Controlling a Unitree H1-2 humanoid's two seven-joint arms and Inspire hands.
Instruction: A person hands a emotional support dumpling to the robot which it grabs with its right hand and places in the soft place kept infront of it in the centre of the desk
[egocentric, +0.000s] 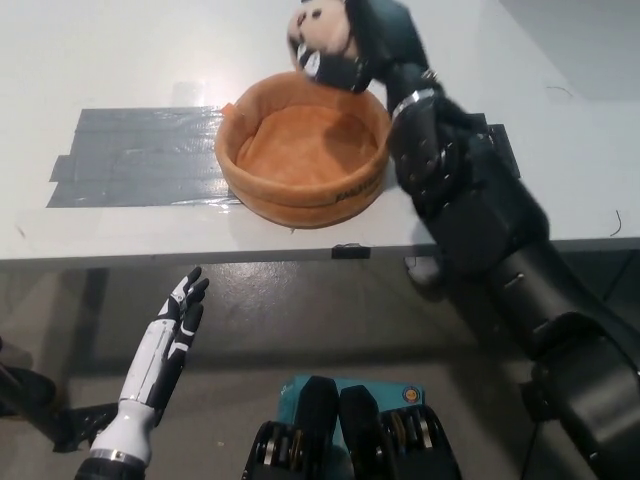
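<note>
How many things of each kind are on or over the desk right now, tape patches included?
Plush dumpling, held in the right hand: 1
Orange soft basket: 1
Grey tape patch: 1
Black tape patch, mostly hidden by the arm: 1
Total: 4

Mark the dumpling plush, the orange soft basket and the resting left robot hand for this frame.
dumpling plush (318, 35), head view, on its pale face.
orange soft basket (300, 205), head view, on the near outer wall.
left robot hand (180, 312), head view, on the white palm, below the desk edge.

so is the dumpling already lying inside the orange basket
No, the dumpling is gripped in the right hand above the basket's far rim.
</note>
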